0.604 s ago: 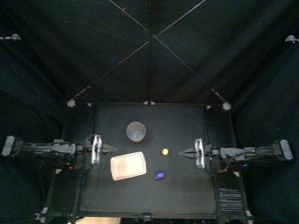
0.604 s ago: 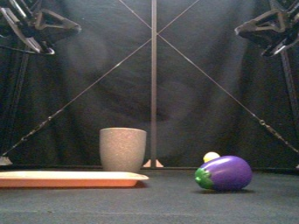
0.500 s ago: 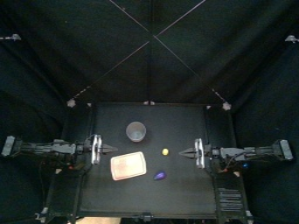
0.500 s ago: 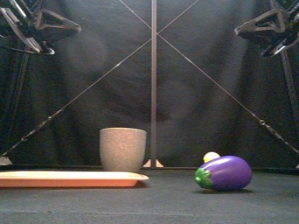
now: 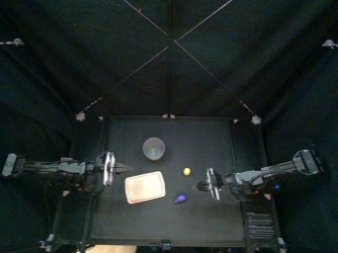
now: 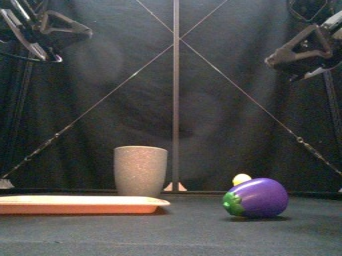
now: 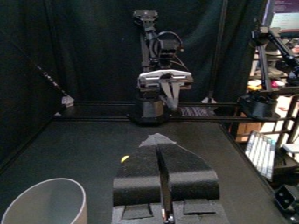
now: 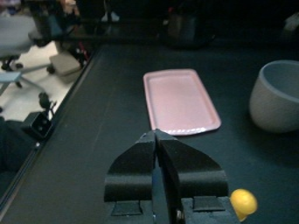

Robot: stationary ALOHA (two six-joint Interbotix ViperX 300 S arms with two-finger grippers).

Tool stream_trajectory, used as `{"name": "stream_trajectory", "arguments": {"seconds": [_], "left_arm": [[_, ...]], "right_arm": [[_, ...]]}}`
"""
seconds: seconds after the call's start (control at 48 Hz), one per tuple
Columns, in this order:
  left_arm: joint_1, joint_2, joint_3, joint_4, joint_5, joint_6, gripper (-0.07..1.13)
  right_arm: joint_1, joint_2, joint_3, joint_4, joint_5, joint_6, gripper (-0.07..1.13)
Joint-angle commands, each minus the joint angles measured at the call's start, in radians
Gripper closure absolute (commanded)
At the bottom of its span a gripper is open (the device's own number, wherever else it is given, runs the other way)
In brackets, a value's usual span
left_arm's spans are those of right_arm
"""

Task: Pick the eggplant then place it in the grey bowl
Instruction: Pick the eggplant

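Purple toy eggplant with a green cap (image 6: 257,198) lies on its side on the black desk (image 5: 211,222), untouched. It sits about midway between the left and right edges and somewhat nearer the front edge than the back. The cap end points toward the left edge.

Small round yellow toy (image 5: 189,172) sits on the desk just behind the eggplant, toward the back edge and apart from it.

Flat pink tray (image 5: 145,186) lies left of the eggplant, near it but not touching, with nothing on it.

Tall grey speckled cup (image 6: 140,170) stands upright behind the tray, toward the back edge, well apart from the eggplant. The top view shows nothing inside it.

Left fingers (image 7: 187,175) are pressed together, only a thin seam between them, holding nothing. That arm sits at the left edge, high above the desk and level with the tray.

Right fingers (image 8: 187,171) are likewise closed flat against each other and empty. The right arm reaches in from the right edge at a slant. In the top view its tips hang just to the right of the eggplant and the yellow toy. The front view shows them high above the desk, clear of everything.
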Motion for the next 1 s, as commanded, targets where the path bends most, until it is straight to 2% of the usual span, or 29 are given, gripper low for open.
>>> {"name": "stream_trajectory", "arguments": {"seconds": [0.021, 0.333, 0.458, 1.0], "left_arm": [[0.000, 0.003, -0.011, 0.003, -0.005, 0.003, 1.10], [0.002, 0.003, -0.006, 0.002, -0.005, 0.002, 1.10], [0.002, 0.003, -0.002, 0.003, -0.006, 0.002, 1.10], [0.000, 0.003, 0.017, 0.000, -0.006, 0.002, 1.10]], "right_arm": [[0.029, 0.100, -0.044, 0.006, -0.005, -0.002, 0.83], [0.032, 0.365, -0.161, 0.048, -0.006, -0.002, 0.19], [0.034, 0.456, -0.196, 0.049, -0.005, -0.002, 0.03], [0.061, 0.612, -0.281, 0.057, 0.107, -0.002, 0.02]]}}
